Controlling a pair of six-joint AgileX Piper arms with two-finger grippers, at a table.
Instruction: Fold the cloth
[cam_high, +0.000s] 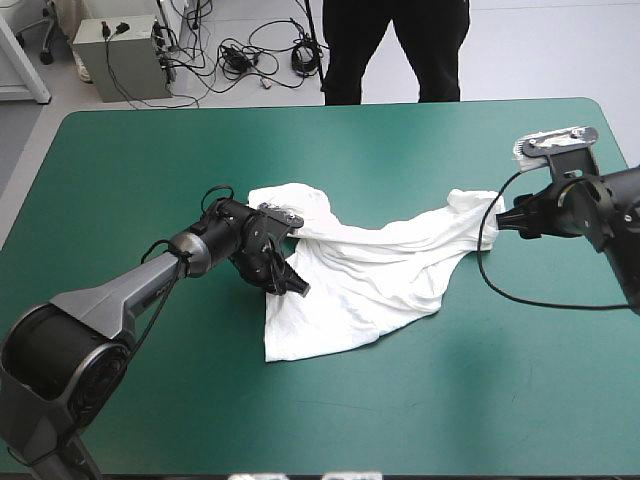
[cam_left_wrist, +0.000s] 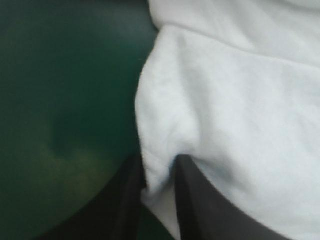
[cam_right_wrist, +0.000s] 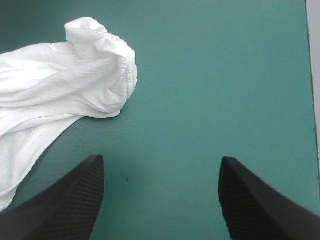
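Closest to the lens, my left fingers (cam_left_wrist: 200, 210) are all but closed on a narrow fold of the T-shirt (cam_high: 360, 265), with white cloth squeezed up between them at the shirt's side edge.

The T-shirt lies on the teal-green worktop (cam_high: 450, 400), with bare cover showing all around it. It is half spread and badly rumpled. One broad panel lies fairly flat, and a twisted band of cloth runs across from the pinched side to a bunched, rolled-over end on the opposite side.

My right fingers (cam_right_wrist: 65, 210) hover well above the table, near that bunched end. They are spread wide and hold nothing, with bare cover between them. The bunch sits ahead of them and off to one side, not in line with the gap.

Several things worry me from here:

- **Thin grip:** The left hold looks thin to me, a small pleat and not a full hem. A firm pull could let it slide out.
- **One-sided drag:** If the grip does hold, only one side is held. Pulling would likely drag the whole shirt along as a rope instead of opening it out, and tighten the twist across it.
- **Bad right grasp:** Closing the right fingers where they stand would catch nothing. Pushed straight in, they could grab several layers of the roll at once, and the crease would then be locked into any fold I make.
- **Hidden edge:** I cannot see how the far layers lie under the left wrist, so that edge may already be doubled.
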